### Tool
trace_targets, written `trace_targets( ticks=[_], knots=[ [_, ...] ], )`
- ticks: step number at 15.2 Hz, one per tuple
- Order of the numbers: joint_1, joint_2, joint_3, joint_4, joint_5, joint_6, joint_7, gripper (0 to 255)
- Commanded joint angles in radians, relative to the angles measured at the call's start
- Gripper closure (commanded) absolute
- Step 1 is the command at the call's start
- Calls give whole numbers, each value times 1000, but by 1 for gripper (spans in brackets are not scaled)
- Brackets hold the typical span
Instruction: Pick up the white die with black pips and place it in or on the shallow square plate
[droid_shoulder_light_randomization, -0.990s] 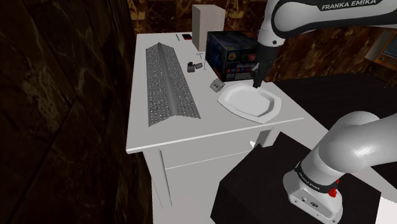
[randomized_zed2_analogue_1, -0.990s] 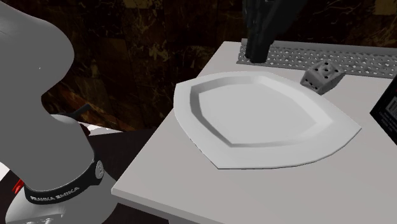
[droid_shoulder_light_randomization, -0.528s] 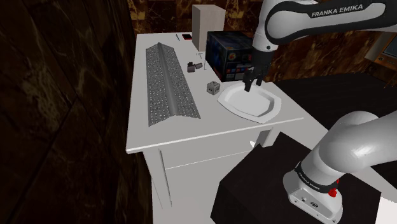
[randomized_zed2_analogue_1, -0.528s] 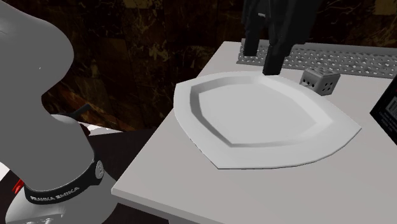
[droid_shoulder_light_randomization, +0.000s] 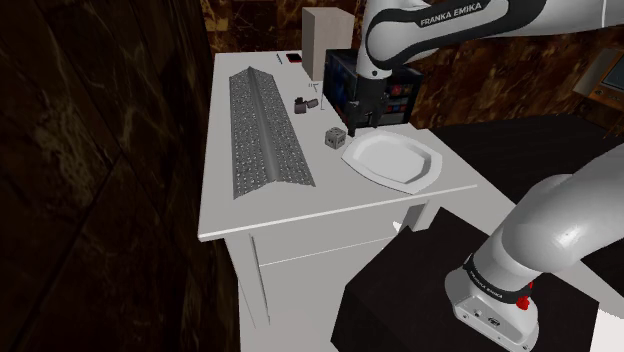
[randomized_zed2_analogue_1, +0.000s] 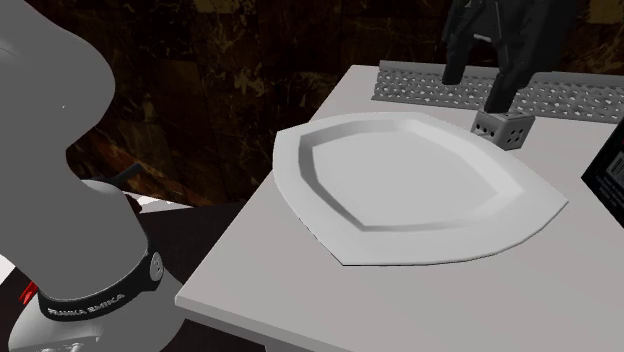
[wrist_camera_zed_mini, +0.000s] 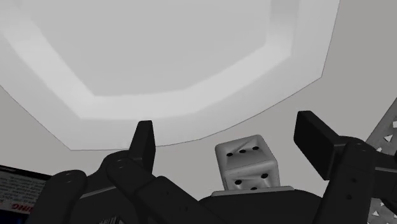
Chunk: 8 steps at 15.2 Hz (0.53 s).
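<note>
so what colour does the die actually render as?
Light grey die with black pips, not pure white. It shows best in the wrist view.

The shoulder view comes through dim for me: the brown walls (droid_shoulder_light_randomization: 100, 150) lie in gloom, while the table (droid_shoulder_light_randomization: 260, 210) top reads an even pale grey and the plate (droid_shoulder_light_randomization: 392, 160) is the brightest patch. In the second exterior view its sloping rim shows soft grey shading. In the wrist view the die (wrist_camera_zed_mini: 248, 164) has shaded sides, and the gripper (wrist_camera_zed_mini: 229, 130) is flat black.
</note>
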Motion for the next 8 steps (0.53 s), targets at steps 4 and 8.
trace_targets(
  ticks=[4,8],
  knots=[
    [9,208,30,182,-10,27,78,0],
    [11,244,32,178,-13,67,88,0]
  ],
)
